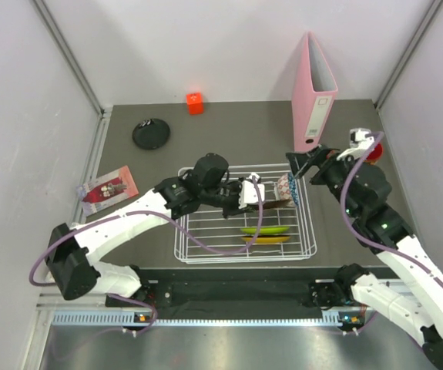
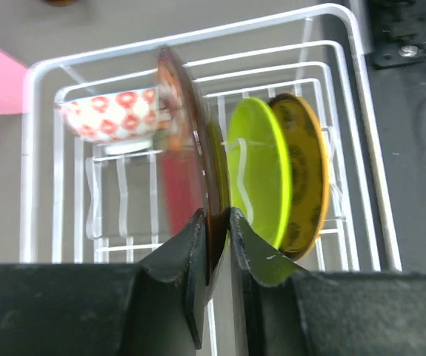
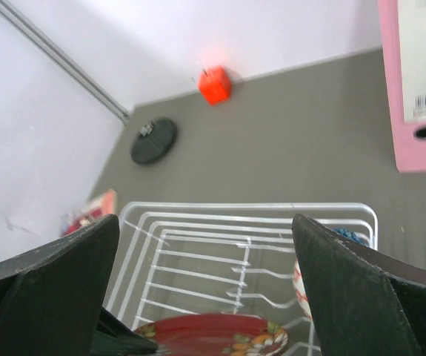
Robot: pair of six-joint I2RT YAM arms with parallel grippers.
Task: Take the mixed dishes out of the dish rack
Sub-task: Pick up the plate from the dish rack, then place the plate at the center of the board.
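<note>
The white wire dish rack (image 1: 194, 250) stands mid-table. My left gripper (image 1: 253, 193) reaches over it and is shut on the rim of the dark red patterned plate (image 2: 187, 141), held on edge; its jaws (image 2: 216, 222) pinch the plate's edge. The plate also shows in the right wrist view (image 3: 220, 335). A lime green plate (image 1: 265, 230) and a gold patterned plate (image 1: 265, 240) stand on edge near the rack's front. The patterned bowl (image 1: 289, 189) sits at the rack's right side. My right gripper (image 1: 306, 162) is open and empty above the rack's far right corner.
A black plate (image 1: 151, 133) lies on the table at the far left. An orange-red cube (image 1: 196, 102) sits by the back wall. A pink binder (image 1: 313, 92) stands at the back right. A printed card (image 1: 107, 187) lies left. Something red (image 1: 374, 152) shows behind the right arm.
</note>
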